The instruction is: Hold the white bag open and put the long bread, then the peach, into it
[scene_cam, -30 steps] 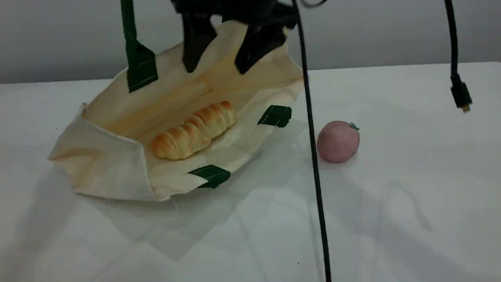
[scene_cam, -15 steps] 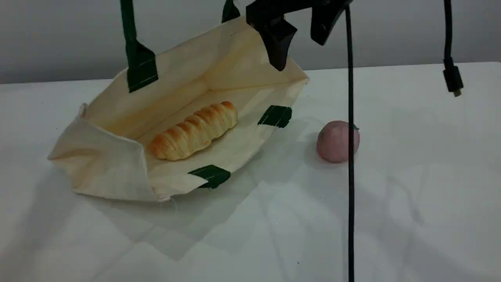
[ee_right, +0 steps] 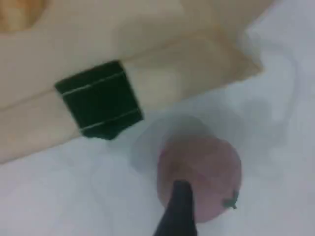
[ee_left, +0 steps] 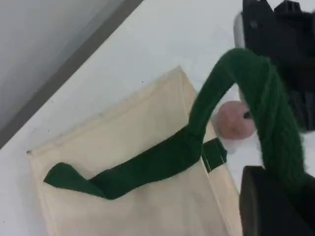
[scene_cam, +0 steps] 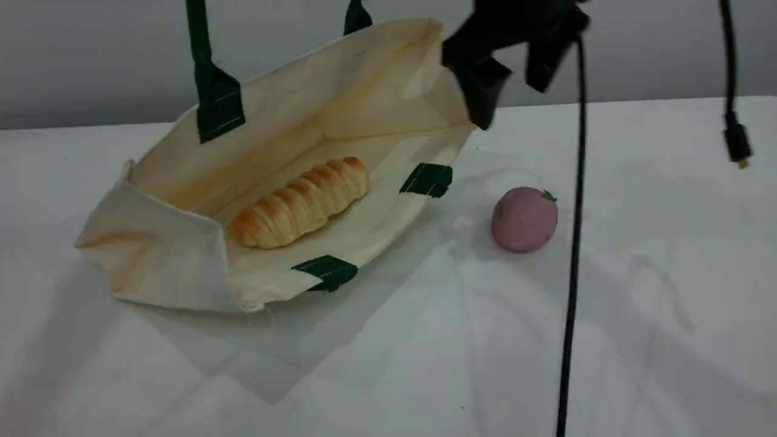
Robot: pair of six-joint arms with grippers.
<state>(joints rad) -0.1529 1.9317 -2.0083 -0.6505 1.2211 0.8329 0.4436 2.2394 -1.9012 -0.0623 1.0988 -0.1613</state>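
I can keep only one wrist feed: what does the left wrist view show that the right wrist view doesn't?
Only the left wrist view: the green handle of the white bag, held up in the left gripper. Only the right wrist view: an orange bit of the long bread inside the bag. Both: the bag, a green strap patch and the peach beside it.

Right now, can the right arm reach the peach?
Probably yes. The right gripper hangs open above the peach, which sits alone on the table beside the white bag. Nothing lies between them; only a hanging black cable passes near it.
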